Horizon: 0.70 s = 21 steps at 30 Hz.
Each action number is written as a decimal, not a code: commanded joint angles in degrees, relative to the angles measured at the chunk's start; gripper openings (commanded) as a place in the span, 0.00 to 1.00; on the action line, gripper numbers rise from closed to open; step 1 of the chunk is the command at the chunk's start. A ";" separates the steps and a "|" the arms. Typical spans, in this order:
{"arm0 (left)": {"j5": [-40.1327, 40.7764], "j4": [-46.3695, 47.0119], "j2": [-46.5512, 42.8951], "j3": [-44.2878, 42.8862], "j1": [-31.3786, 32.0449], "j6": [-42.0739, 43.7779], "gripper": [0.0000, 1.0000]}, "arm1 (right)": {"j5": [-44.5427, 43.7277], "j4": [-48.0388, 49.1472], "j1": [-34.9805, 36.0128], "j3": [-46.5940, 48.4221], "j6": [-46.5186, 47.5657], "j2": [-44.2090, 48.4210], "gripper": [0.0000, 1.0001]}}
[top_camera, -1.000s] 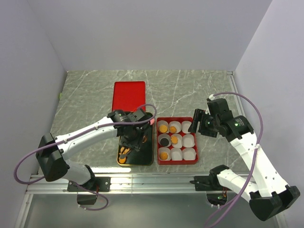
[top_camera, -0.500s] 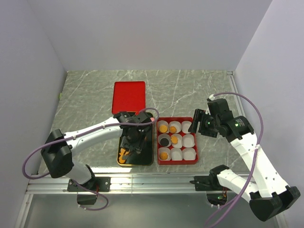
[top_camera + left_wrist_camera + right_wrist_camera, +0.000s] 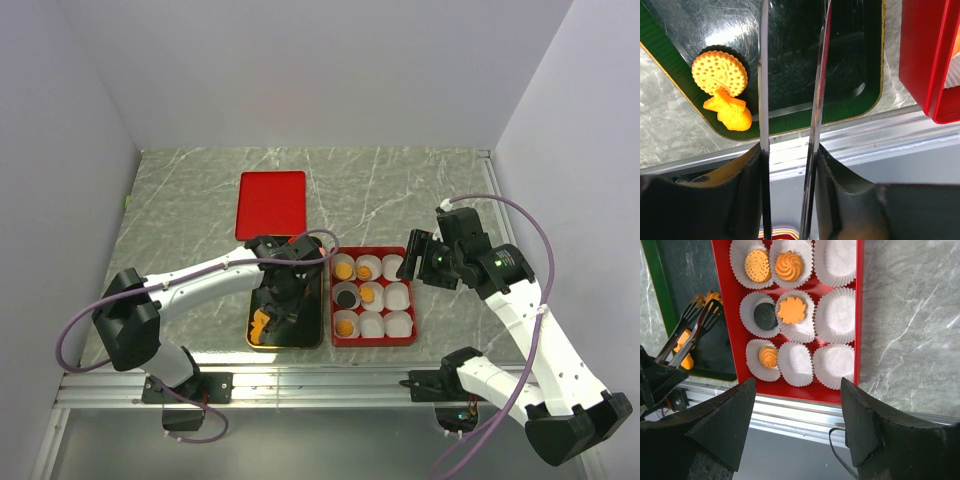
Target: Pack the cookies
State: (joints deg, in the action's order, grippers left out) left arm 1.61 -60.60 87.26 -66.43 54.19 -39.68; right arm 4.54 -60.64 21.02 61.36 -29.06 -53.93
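Cookies (image 3: 720, 75) look light, brittle; pinch gently across edges. Left gripper (image 3: 789, 150) clamps tongs (image 3: 763, 75), tips empty over tray (image 3: 840, 113), near edge; right gripper (image 3: 797, 385) spread, empty.

Base here is a grey marble-look tabletop (image 3: 180, 220). Three things sit straight on it. There's a flat red rectangular lid (image 3: 271, 204) at about 11 o'clock from the middle and a shallow black tray with a green rim (image 3: 308, 328) down around 7. At that tray's 3 o'clock, just beside it with a sliver of table between, is a red rectangular box of white paper cups (image 3: 372, 341).
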 commanded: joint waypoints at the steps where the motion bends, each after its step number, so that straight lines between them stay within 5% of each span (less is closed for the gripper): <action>1: -0.81 1.01 0.19 0.16 -0.05 0.92 0.40 | -0.67 0.88 -0.01 -0.02 0.41 0.49 0.75; 13: 2.00 -6.72 -3.15 -13.36 -2.07 1.45 0.39 | -0.58 1.14 0.08 -0.37 0.23 0.23 0.75; 21: -4.15 -6.99 -5.43 -20.40 -0.50 6.46 0.35 | 0.03 1.58 0.08 -0.63 0.06 -0.12 0.75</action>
State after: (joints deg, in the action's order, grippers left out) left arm 0.64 -66.54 84.71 -84.36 52.53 -36.27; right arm 4.56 -60.55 21.02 61.36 -29.08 -54.02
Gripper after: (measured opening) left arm 0.411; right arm 0.754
